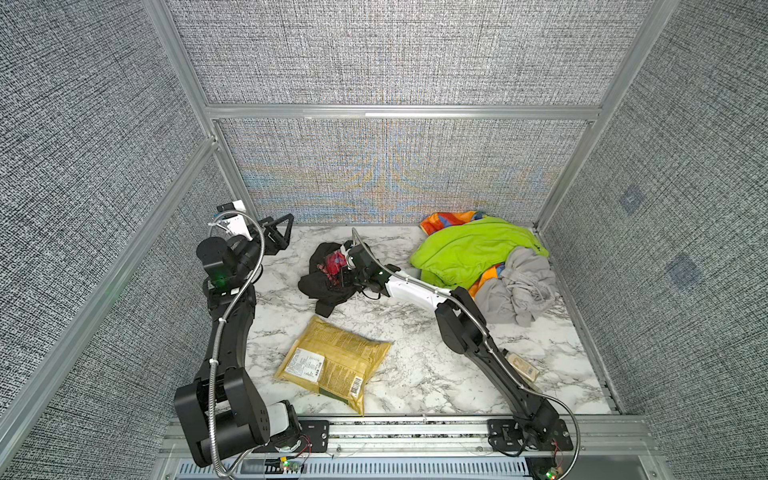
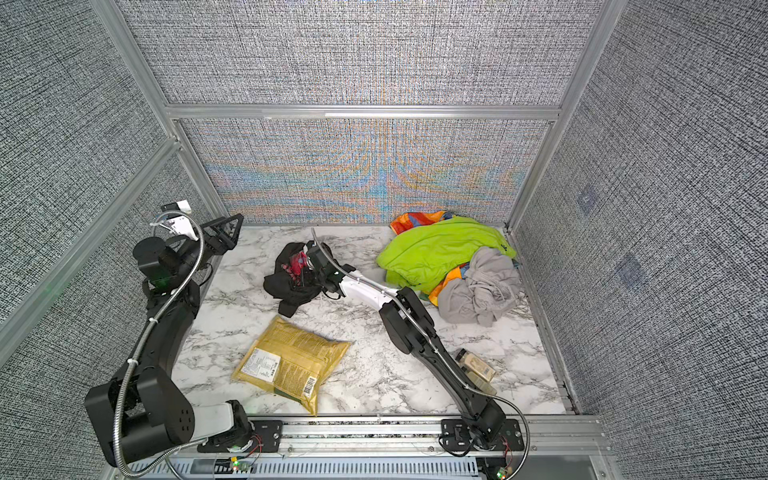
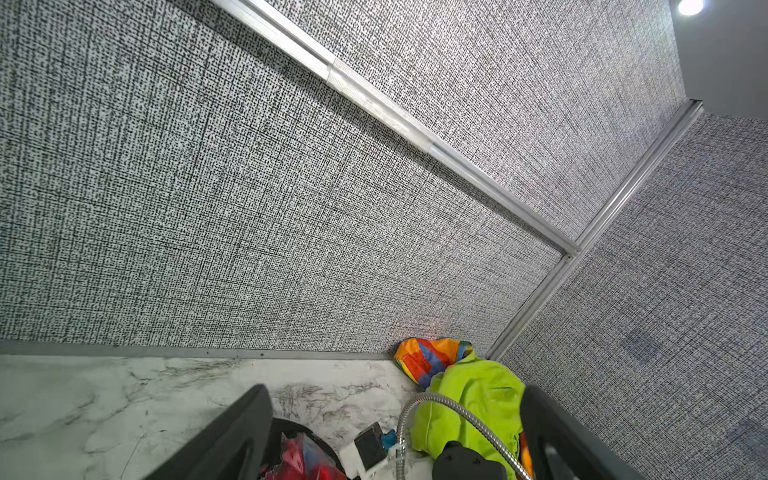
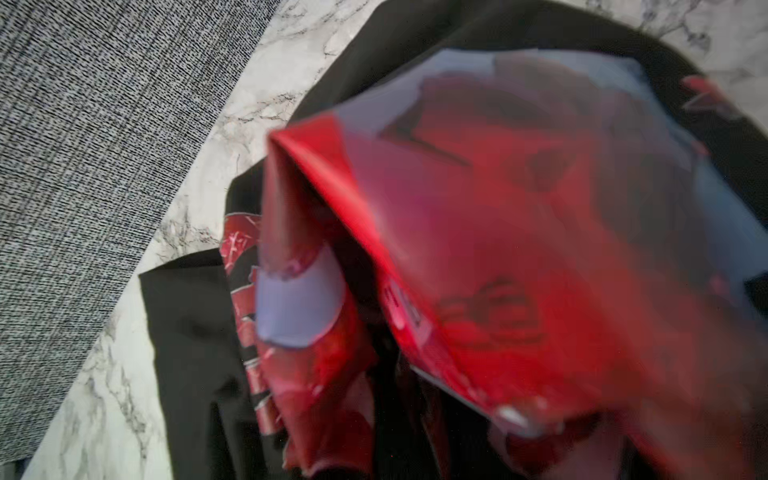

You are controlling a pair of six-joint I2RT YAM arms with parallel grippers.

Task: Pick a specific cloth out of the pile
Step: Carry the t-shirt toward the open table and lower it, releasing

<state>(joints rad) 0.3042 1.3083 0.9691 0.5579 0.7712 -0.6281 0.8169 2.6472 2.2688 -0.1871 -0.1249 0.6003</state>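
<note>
Two grippers were in view: the right gripper (image 1: 338, 276) was clenched, seemingly on a red-printed fold of the black cloth (image 1: 320, 286), which lay mid-desk (image 1: 415, 374), well apart from the pile (image 1: 478, 253). The left gripper (image 1: 286, 232) hung released. A shallow pinch could have slipped on lifting, or trailing fabric could have dragged the yellow packet (image 1: 332, 365) nearby.

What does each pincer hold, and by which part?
The right pincer grips the cloth by its red patterned section; the left pincer is open, empty.
</note>
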